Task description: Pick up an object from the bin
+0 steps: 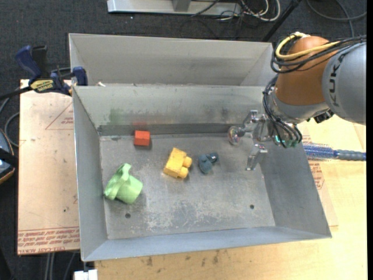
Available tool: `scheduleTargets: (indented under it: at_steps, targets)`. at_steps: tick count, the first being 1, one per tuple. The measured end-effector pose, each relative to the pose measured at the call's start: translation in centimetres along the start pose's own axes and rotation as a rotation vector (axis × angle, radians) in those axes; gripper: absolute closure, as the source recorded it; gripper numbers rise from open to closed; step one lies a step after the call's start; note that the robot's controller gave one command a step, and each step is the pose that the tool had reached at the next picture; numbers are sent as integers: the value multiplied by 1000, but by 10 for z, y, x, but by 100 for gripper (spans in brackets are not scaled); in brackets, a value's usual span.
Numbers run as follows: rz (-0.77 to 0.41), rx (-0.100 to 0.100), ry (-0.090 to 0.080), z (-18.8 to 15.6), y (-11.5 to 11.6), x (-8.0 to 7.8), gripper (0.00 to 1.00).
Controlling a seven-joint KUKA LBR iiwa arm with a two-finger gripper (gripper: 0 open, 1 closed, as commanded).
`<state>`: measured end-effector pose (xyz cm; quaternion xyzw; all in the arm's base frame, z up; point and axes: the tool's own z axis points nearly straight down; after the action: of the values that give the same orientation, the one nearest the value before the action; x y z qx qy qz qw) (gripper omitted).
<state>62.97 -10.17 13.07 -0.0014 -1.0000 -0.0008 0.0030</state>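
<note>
Lying nearest: a lime-green lumpy plastic toy, at the front left of the view in the grey metal bin.
Mid floor: a yellow blocky plastic piece, and just beside it on the view's right a small blue-grey lumpy object; both rest on the floor, apart from me.
Further back: a small red cube, close under the rear wall.
My gripper: low at the bin's right side, over bare floor near the blue-grey object; jaws spread, nothing between them.
Done: I judge only the reach into the bin; all four things lie on the floor.
Left: settle on a thing (the blue-grey one is closest), centre over it, descend, clamp, lift.
</note>
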Motion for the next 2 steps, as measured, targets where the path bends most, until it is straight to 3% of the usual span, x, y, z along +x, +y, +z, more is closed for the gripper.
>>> scheduleTargets:
  at_steps: [1,2]
  targets:
    - [-238,-1,-6,38,51,-19,0]
    - [-414,7,-14,54,102,-26,0]
